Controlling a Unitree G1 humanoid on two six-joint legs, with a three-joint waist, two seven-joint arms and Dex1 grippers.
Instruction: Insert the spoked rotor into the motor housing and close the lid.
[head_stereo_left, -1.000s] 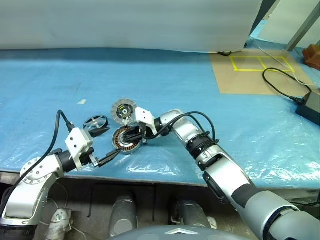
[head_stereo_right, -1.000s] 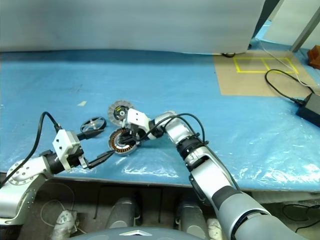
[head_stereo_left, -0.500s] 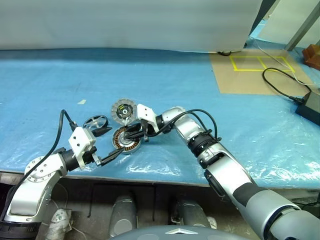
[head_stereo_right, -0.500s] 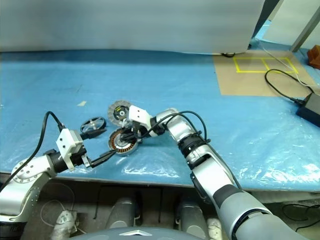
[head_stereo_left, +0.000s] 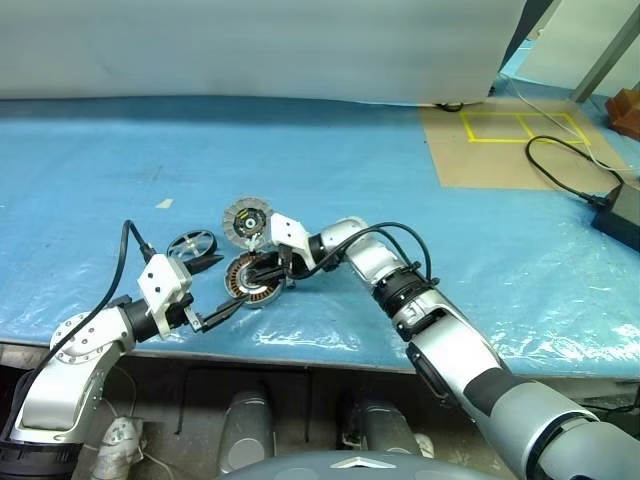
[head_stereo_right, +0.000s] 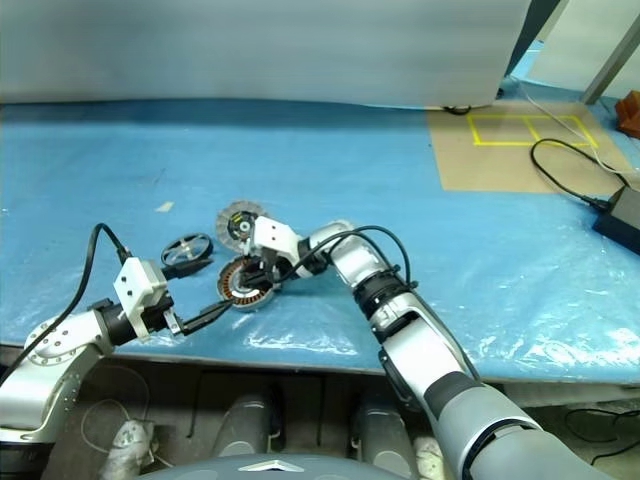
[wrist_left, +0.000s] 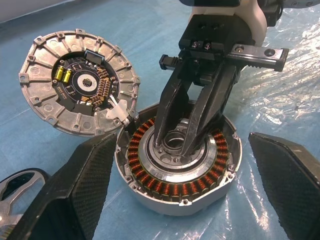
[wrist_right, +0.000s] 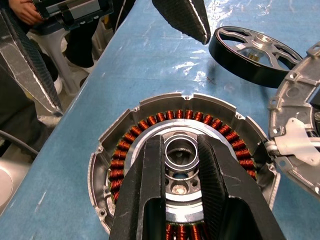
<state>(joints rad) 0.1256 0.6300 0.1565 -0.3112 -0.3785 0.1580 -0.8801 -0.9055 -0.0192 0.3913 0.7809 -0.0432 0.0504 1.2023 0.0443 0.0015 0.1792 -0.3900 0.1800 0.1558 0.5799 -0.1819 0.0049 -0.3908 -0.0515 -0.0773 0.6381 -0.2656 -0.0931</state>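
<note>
The right gripper (wrist_left: 184, 141) pinches the motor housing's (wrist_left: 178, 169) central hub on the bench (head_stereo_left: 400, 190), the left gripper (head_stereo_left: 213, 291) wide and empty, the spoked rotor (head_stereo_left: 191, 245) beside it; a slip could shift the housing.

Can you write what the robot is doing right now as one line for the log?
right gripper: shut on motor housing hub | left gripper: open, beside housing | spoked rotor: on table, not inserted | lid: open

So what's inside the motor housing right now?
Inside the motor housing: a ring of copper windings and a central hub, gripped by the right claw. Its fingers cover part of the centre. The spoked rotor lies outside.
</note>
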